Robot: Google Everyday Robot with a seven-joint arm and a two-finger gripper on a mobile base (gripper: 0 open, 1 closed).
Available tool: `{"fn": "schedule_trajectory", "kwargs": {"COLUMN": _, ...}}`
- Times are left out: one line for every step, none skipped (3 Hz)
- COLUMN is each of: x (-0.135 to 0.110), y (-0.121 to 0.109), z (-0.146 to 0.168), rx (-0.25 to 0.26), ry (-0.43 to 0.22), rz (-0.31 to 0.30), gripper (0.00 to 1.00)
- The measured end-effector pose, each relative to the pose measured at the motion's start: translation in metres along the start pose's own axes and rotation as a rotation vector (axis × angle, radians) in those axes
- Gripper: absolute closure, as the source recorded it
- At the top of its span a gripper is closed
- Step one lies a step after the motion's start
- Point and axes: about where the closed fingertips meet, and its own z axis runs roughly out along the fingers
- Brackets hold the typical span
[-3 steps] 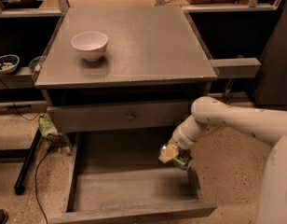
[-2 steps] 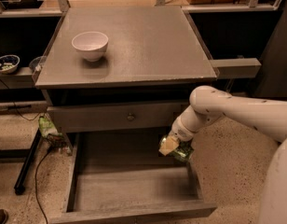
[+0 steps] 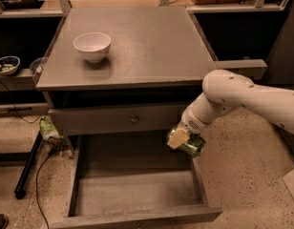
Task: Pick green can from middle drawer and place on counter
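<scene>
My gripper (image 3: 182, 140) is shut on the green can (image 3: 191, 145) and holds it in the air above the right wall of the open middle drawer (image 3: 137, 193), level with the closed drawer front above. The can lies tilted in the fingers, partly hidden by a pale finger pad (image 3: 177, 137). The drawer's flat grey floor shows nothing else in it. The counter (image 3: 152, 46) is the large grey cabinet top above and behind the gripper. My white arm comes in from the right.
A white bowl (image 3: 92, 46) stands on the counter's left side. The closed drawer front with a round knob (image 3: 133, 119) is above the open drawer. Narrow side shelves flank the cabinet; a small bowl (image 3: 7, 65) sits on the left one. A black cable (image 3: 39, 175) runs over the floor at left.
My gripper has lifted the green can up from the drawer's right side and a little toward the cabinet; the arm has risen with it.
</scene>
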Motion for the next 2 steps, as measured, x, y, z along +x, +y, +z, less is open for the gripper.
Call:
{"fn": "schedule_trajectory", "kwargs": {"x": 0.000, "y": 0.000, "z": 0.000, "rx": 0.000, "ry": 0.000, "rz": 0.000, "gripper": 1.00}}
{"fn": "schedule_trajectory", "kwargs": {"x": 0.000, "y": 0.010, "z": -0.030, "rx": 0.007, "ry": 0.004, "rz": -0.022, "gripper": 1.00}}
